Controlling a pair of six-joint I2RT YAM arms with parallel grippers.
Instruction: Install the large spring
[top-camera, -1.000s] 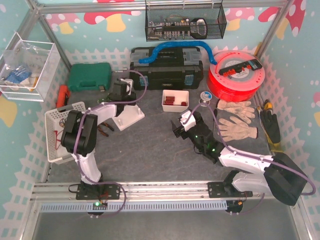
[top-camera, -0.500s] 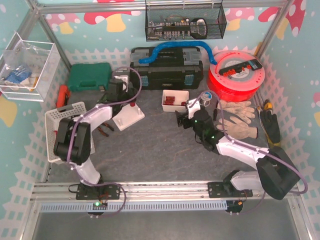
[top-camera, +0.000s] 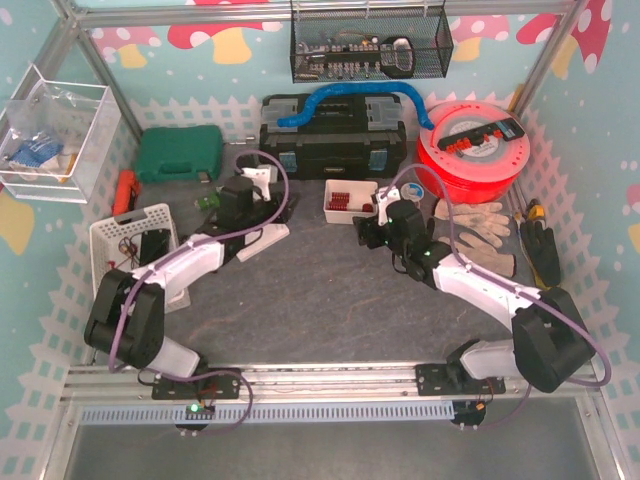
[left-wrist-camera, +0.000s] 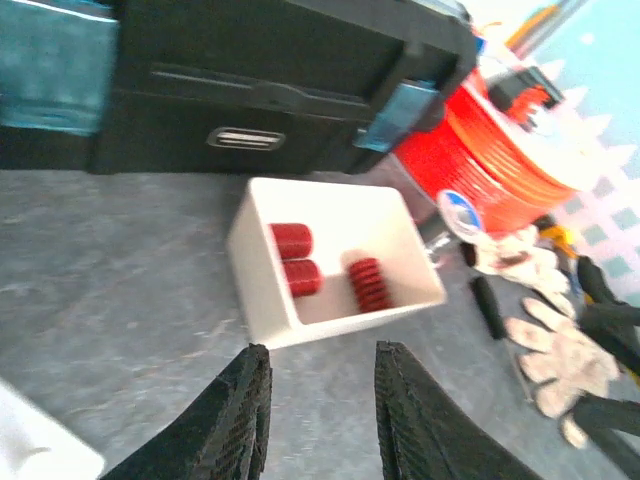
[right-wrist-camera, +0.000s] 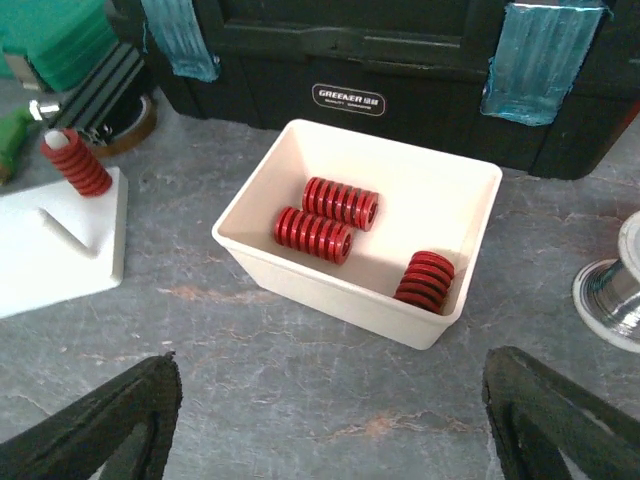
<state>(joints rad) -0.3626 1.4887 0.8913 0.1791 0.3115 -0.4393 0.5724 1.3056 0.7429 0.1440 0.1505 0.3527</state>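
A white box (right-wrist-camera: 330, 292) in front of the black toolbox holds three red springs (right-wrist-camera: 338, 203), lying loose; I cannot tell which is the large one. The box (top-camera: 350, 213) shows mid-table in the top view. To its left lies a white fixture (right-wrist-camera: 60, 245) with a red spring on its upright peg (right-wrist-camera: 75, 162) and a second peg bare. My right gripper (right-wrist-camera: 335, 420) hangs just short of the box, open wide and empty. Coming from the left, my left gripper (left-wrist-camera: 320, 350) also faces the box (left-wrist-camera: 265, 300), its jaws a little apart with nothing between them.
A black toolbox (top-camera: 335, 140) stands right behind the box, with a red spool (top-camera: 470, 150) to its right. Work gloves (top-camera: 475, 215) lie at the right. A metal disc (right-wrist-camera: 610, 290) sits by the box. A white basket (top-camera: 125, 240) and green case (top-camera: 178, 152) are at the left.
My left arm has risen from the fixture and moved rightwards towards the box, its jaws widening then narrowing. My right arm has advanced from mid-table up to the box.
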